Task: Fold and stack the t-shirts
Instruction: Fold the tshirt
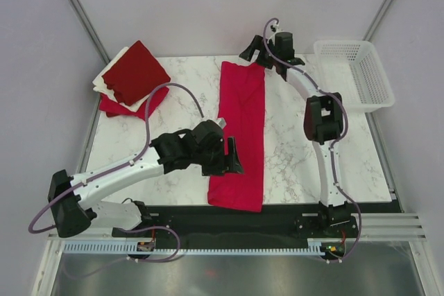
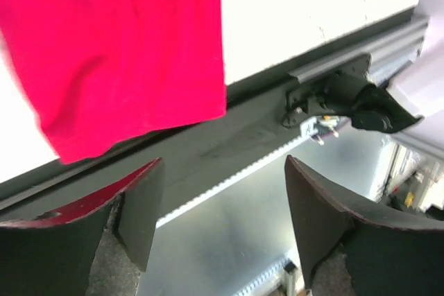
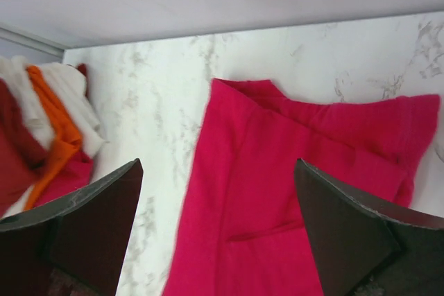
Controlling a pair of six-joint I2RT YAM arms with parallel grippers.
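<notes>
Bright crimson fabric t-shirt (image 1: pixel 239 136) strip overhanging near edge, left gripper (image 2: pixel 222 175) wide, empty, right gripper (image 3: pixel 218 171) wide near its far end

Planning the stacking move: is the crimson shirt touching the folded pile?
Apart. Top external view shows bare tabletop between the crimson shirt and the folded pile.

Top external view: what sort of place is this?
Likely a lab test cell, not a home: plain walls box in a marble-pattern table, two arms are bolted to a base plate at its near edge, with t-shirts and a basket staged.
</notes>
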